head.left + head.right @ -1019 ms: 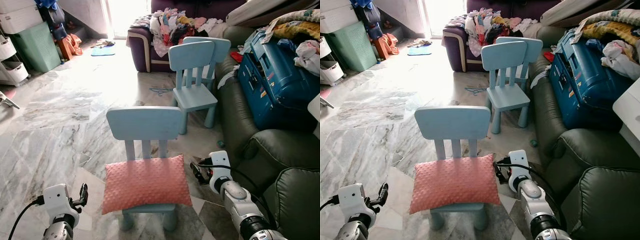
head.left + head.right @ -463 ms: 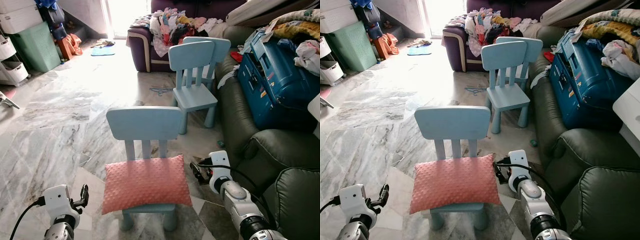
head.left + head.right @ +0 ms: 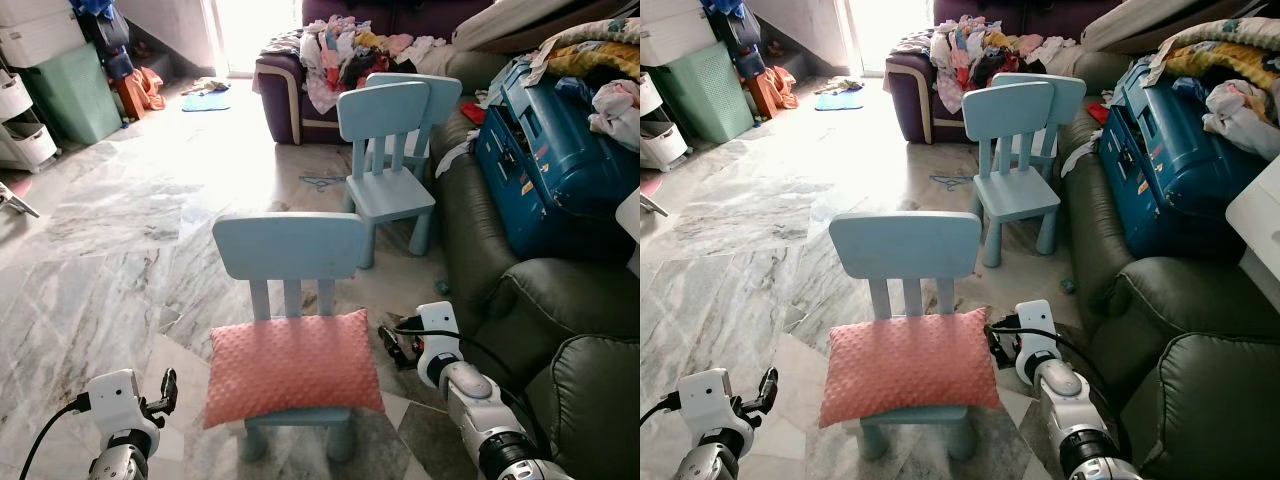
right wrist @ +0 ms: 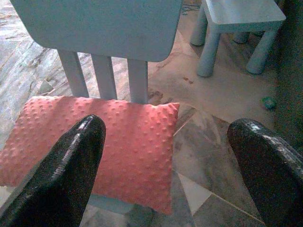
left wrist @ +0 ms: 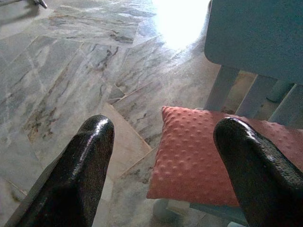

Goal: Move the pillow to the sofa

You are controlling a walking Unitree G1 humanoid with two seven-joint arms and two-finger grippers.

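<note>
Pillow (image 3: pixel 292 366) lies between my two tools, on the seat of the small blue chair (image 3: pixel 289 248) just ahead of me. My right tool (image 3: pixel 396 345) hangs just beside the pillow's right edge, fingers (image 4: pixel 61 177) spread wide and holding nothing. My left tool (image 3: pixel 166 390) sits low by the pillow's left side, a little apart from it, also spread wide and empty (its fingers (image 5: pixel 83 172) frame the pillow's near corner). Beyond the chair stand two more blue chairs (image 3: pixel 388 150) on the marble floor (image 3: pixel 120 240). The dark green sofa (image 3: pixel 560 340) runs along my right, with a blue suitcase (image 3: pixel 545 160) and heaped clothes (image 3: pixel 600 60) on it.
</note>
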